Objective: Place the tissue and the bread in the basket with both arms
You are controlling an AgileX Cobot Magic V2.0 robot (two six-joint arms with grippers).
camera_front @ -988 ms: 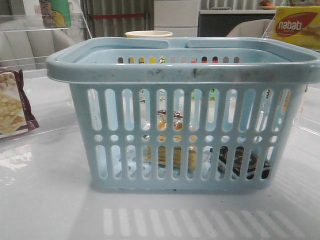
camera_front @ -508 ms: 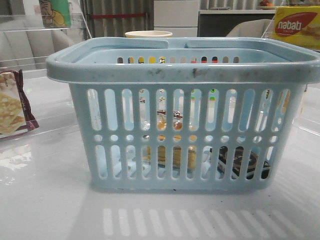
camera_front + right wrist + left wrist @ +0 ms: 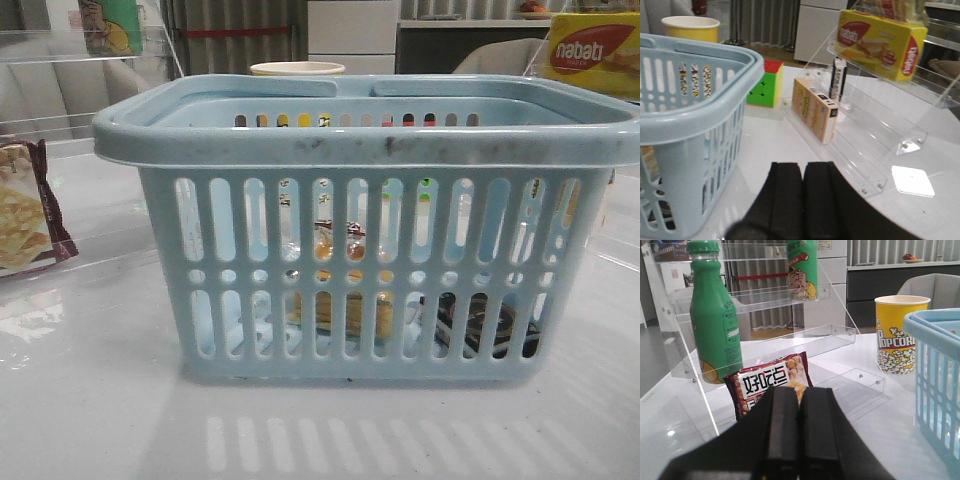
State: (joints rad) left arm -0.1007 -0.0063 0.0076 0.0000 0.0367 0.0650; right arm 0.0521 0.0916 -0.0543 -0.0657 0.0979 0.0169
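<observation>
Resting inside the basket (image 3: pixel 370 150), bread (image 3: pixel 345 305) looks soft; grip its bag edge. Tissue (image 3: pixel 490 325): light. Left end effector (image 3: pixel 799 440) and right end effector (image 3: pixel 803 200): pressed together, empty.

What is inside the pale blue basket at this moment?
Through the slots of the basket, the bread shows near the middle and the dark tissue pack lies low on the right. The bars hide parts of both, so I cannot tell whether they touch.
</observation>
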